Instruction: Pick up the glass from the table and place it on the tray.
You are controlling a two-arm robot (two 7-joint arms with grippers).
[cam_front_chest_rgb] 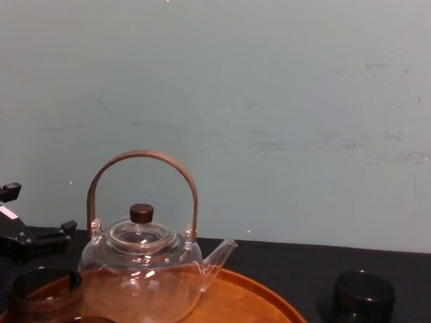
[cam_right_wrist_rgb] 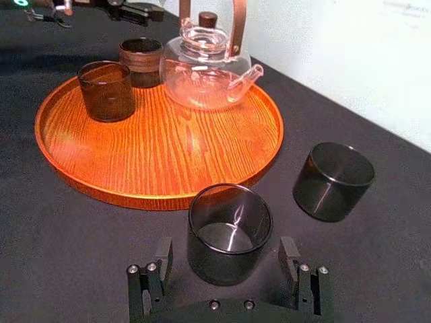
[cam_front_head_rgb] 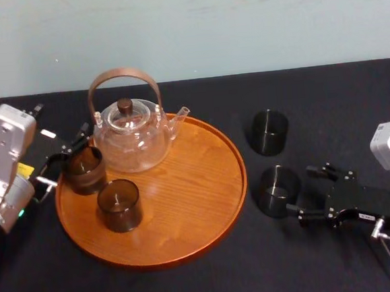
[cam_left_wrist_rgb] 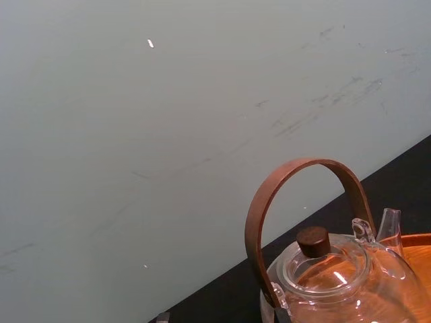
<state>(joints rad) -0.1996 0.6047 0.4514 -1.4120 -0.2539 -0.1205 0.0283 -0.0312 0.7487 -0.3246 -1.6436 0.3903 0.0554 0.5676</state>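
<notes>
A dark glass (cam_front_head_rgb: 277, 191) stands upright on the black table (cam_front_head_rgb: 192, 281), just right of the round wooden tray (cam_front_head_rgb: 185, 187). My right gripper (cam_front_head_rgb: 305, 193) is open just to the right of it. In the right wrist view the glass (cam_right_wrist_rgb: 229, 232) is ahead, lined up between the two fingers (cam_right_wrist_rgb: 163, 252), with a gap on each side. A second dark glass (cam_front_head_rgb: 269, 132) stands on the table farther back. My left gripper (cam_front_head_rgb: 67, 155) is open at the tray's left rim, next to a glass (cam_front_head_rgb: 83, 169) that stands on the tray.
A glass teapot (cam_front_head_rgb: 132, 134) with a brown hoop handle stands at the back left of the tray. Another dark glass (cam_front_head_rgb: 119, 205) stands at the tray's front left. The tray's right half is bare wood. A pale wall rises behind the table.
</notes>
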